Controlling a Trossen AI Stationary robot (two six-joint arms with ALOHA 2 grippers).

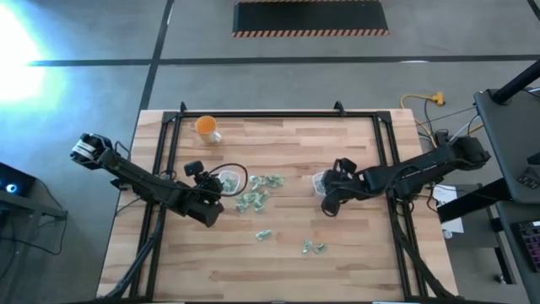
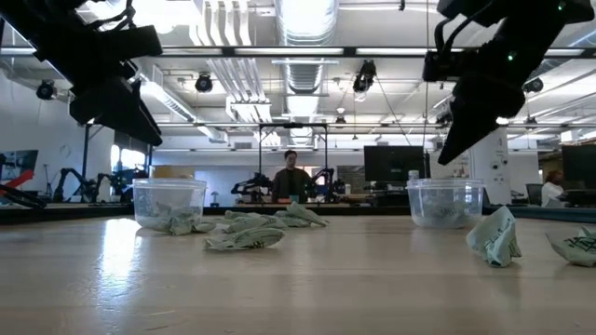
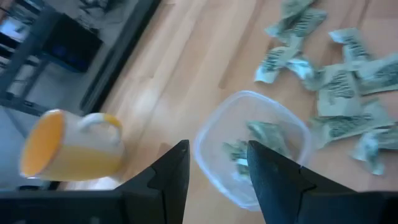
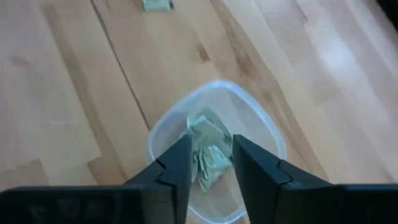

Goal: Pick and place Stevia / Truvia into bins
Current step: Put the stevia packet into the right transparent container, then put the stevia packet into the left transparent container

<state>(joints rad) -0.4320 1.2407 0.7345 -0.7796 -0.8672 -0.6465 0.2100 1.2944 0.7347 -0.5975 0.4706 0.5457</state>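
Observation:
Two clear bins stand on the wooden table: the left bin (image 1: 228, 179) (image 3: 252, 146) and the right bin (image 1: 320, 181) (image 4: 214, 146), each with Stevia sachets inside. A pile of pale green sachets (image 1: 257, 192) (image 2: 251, 228) lies between them. Loose sachets (image 1: 263, 234) (image 1: 312, 247) lie nearer the front edge. My left gripper (image 1: 218, 192) (image 3: 217, 168) hangs open over the left bin's near rim. My right gripper (image 1: 327, 192) (image 4: 210, 162) hangs open above the right bin. The sachets in that bin (image 4: 208, 149) show through the gap between its fingers.
An orange cup (image 1: 207, 127) (image 3: 68, 146) stands at the table's far left, beyond the left bin. A black frame (image 1: 253, 114) runs around the table's edges. Bare wood lies along the near edge and between the right bin and the right rail.

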